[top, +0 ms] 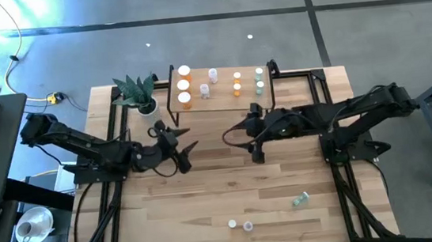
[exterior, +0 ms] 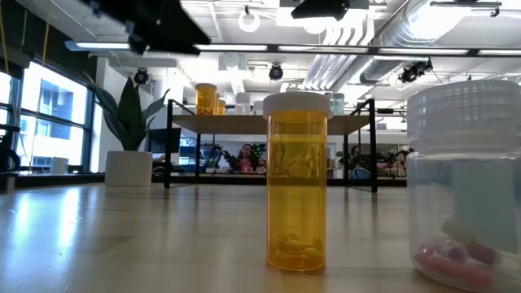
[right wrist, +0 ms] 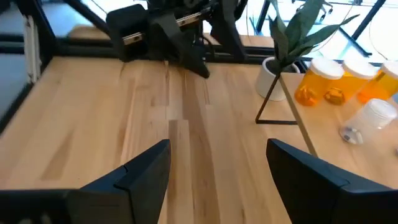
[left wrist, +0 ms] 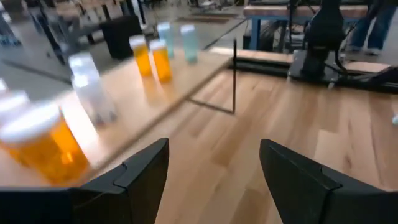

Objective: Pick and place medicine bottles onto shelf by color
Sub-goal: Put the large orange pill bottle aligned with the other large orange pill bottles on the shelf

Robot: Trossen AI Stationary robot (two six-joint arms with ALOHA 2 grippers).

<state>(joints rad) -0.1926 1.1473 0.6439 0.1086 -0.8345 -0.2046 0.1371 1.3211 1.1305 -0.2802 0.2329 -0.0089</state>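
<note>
In front of the shelf, both claws hang over bare tabletop: the left gripper and right gripper each spread, holding nothing. Medicine bottles stand on the shelf; three more bottles lie well in front of it.

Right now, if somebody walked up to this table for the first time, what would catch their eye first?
Probably the shelf at the table's far edge, lined with medicine bottles, orange ones toward the potted plant. Next, the left gripper and right gripper, both open and empty, facing each other mid-table in front of the shelf. Last, the three stray bottles left near the front edge.
</note>
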